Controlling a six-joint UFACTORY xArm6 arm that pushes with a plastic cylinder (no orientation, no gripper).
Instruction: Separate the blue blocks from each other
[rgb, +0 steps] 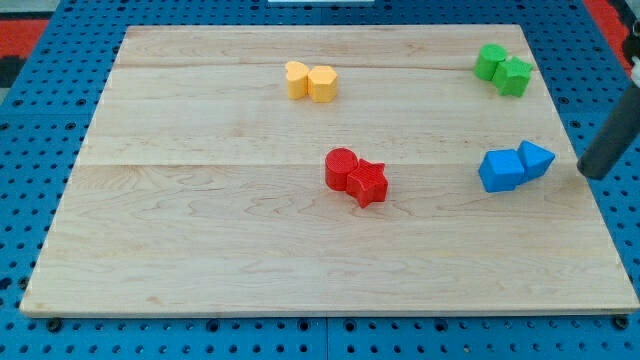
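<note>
While the two blue blocks still touch, my tip (594, 174) is best brought in at their seam, so that one piece is driven off alone and not the pair. No jaws are fitted: only a rod is carried. The blue cube (499, 170) and the blue wedge-like block (536, 158) are seen near the worktop's (200, 250) right edge, my tip just right of them.
</note>
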